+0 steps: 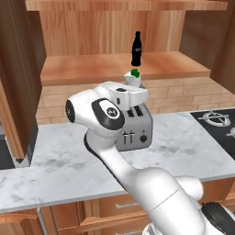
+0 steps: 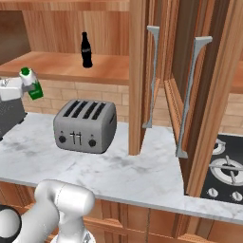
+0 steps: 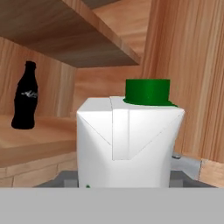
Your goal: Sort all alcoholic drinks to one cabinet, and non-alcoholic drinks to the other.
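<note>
In the left base view the gripper [image 1: 134, 82] holds the green-and-white carton [image 1: 133, 77] just below the front edge of the open cabinet's shelf [image 1: 92, 68]; the arm hides most of the carton. The cola bottle [image 1: 136, 48] stands upright on that shelf with bare wood on both sides. A toaster [image 1: 137, 124] sits on the marble tabletop [image 1: 55, 156] under the hand.

In the right base view the carton [image 2: 31, 83] hangs tilted at the left edge, above the tabletop and well left of the toaster [image 2: 86, 125]. The gripper's body is cut off there.

In the hand view the jaws are closed on the carton [image 3: 130, 140], whose lower part is out of sight; the cola bottle [image 3: 25, 96] stands far left.
</note>
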